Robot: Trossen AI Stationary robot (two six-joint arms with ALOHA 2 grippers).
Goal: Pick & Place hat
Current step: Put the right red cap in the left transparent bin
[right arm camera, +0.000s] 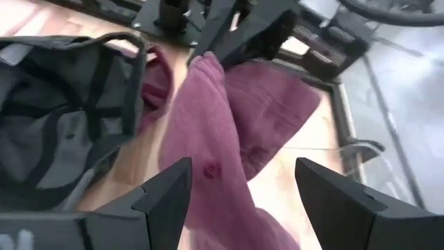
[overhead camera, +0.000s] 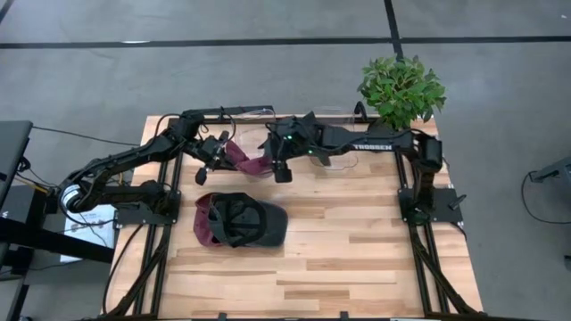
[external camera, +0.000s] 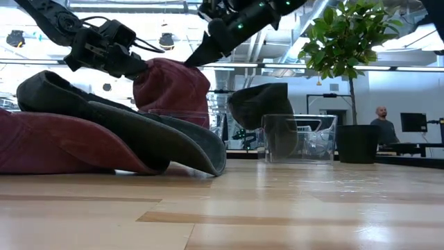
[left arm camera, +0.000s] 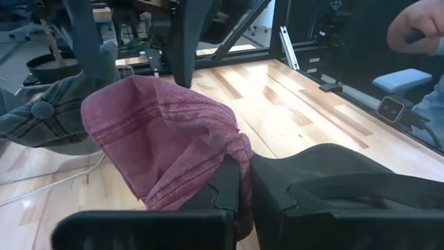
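Note:
A maroon hat (overhead camera: 248, 160) hangs above the table's far middle, with my left gripper (overhead camera: 217, 159) shut on it from the left. My right gripper (overhead camera: 282, 169) stands open just right of it. In the right wrist view its two fingers (right arm camera: 166, 198) stand wide apart with the maroon hat (right arm camera: 229, 132) ahead of them. A dark grey hat (overhead camera: 254, 220) lies upside down on another maroon hat (overhead camera: 207, 227) at the table's near left. A further grey hat (external camera: 260, 104) sits at a clear box (external camera: 298, 139). My left gripper pinches a bunched fold of the maroon hat's cloth (left arm camera: 232, 149) between its two fingers, coming almost level from the table's left. The hat billows out beyond the fingers, lifted off the table. My right gripper: one fingertip (external camera: 194, 59) reaches the hat's top; whether it touches, I cannot tell.
A potted plant (overhead camera: 401, 89) stands at the far right corner. The near and right parts of the wooden table (overhead camera: 357, 259) lie bare. A person's hand (left arm camera: 416, 28) shows beyond the table in the left wrist view, and a person (external camera: 380, 121) in the room behind.

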